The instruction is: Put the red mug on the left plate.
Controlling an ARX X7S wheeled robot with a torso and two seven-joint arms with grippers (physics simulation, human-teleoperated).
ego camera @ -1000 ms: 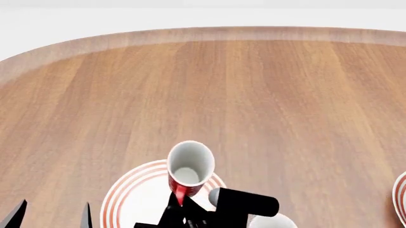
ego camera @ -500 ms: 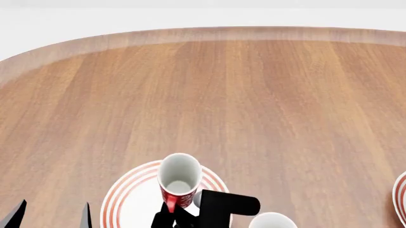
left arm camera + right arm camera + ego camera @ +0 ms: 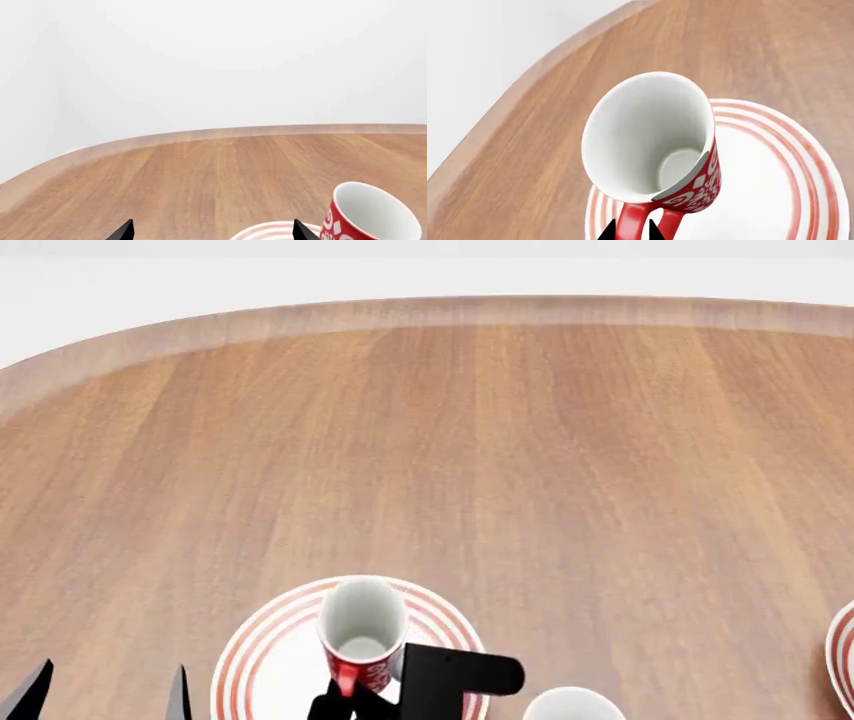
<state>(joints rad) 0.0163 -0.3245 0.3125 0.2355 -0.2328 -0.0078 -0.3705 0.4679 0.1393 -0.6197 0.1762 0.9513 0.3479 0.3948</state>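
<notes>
The red mug [image 3: 362, 640] with white swirls and a white inside hangs tilted over the left plate [image 3: 274, 650], a white plate with red rings at the table's near edge. My right gripper [image 3: 630, 231] is shut on the mug's red handle [image 3: 635, 220]; the mug [image 3: 654, 145] fills the right wrist view, above the plate [image 3: 787, 190]. My left gripper [image 3: 212, 231] is open and empty to the left of the plate [image 3: 267, 233]; its fingertips [image 3: 40, 685] show at the bottom left of the head view. The mug [image 3: 367, 215] also shows in the left wrist view.
A plain white mug [image 3: 571, 706] stands at the near edge, right of my right arm [image 3: 454, 680]. A second red-ringed plate [image 3: 843, 650] peeks in at the right edge. The wooden table [image 3: 507, 460] stretches far ahead to a rounded far edge.
My right gripper has drawn the red mug back toward me and lower, over the middle of the left plate. The left gripper has not moved.
</notes>
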